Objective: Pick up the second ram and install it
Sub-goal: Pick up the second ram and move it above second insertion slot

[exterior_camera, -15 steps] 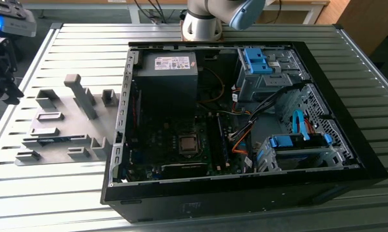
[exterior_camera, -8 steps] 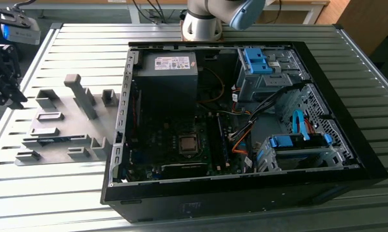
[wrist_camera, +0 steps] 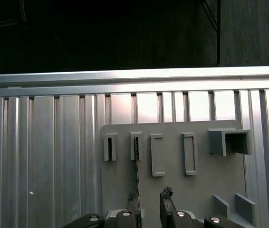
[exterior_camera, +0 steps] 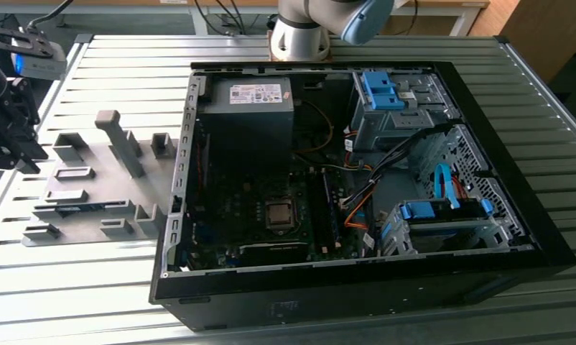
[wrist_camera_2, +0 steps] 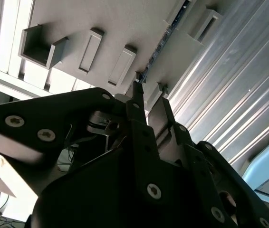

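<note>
The second ram [wrist_camera: 137, 171], a thin blue-green memory stick seen edge-on as a dark line, stands on its long edge in the flat grey plastic holder tray [wrist_camera: 201, 190]. Its long axis runs parallel to the slats of the ribbed aluminium table [wrist_camera: 39, 156]. Its far end sits in a small grey slotted block [wrist_camera: 135, 147], and the black fingers [wrist_camera: 167, 195] of the gripper [wrist_camera: 149, 197] hover well above the tray. The fingers stand spread, clear of the stick; nothing is pinched. One stick shows on the tray in both wrist views. In the first wrist view the tray also carries two small slotted blocks, two long rectangular frames [wrist_camera: 157, 155] and one open box-shaped bracket [wrist_camera: 229, 142]. In the exterior view the tray lies at that view's left, just beside the open black computer case [exterior_camera: 365, 302], which lies on its side and holds two bright blue drive-bay latches [exterior_camera: 384, 90]. A white label [exterior_camera: 254, 93] sits on the dark power supply [exterior_camera: 245, 122]; its print cannot be made out.
</note>
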Controlling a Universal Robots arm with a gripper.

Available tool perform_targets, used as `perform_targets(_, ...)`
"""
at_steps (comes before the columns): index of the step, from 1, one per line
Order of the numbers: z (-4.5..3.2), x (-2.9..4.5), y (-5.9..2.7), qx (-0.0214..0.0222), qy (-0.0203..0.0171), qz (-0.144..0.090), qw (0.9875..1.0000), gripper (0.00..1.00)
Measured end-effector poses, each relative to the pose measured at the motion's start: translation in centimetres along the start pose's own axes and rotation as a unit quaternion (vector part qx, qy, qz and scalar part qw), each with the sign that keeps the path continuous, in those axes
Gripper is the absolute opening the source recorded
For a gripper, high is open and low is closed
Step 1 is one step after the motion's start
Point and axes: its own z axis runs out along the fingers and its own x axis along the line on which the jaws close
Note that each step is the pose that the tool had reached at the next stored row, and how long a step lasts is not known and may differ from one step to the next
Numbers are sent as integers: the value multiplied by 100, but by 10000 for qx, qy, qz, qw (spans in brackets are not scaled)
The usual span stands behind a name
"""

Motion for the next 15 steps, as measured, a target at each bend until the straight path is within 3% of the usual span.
perform_targets(15, 57, 2, -3, 0, 0, 0, 10000, 32)
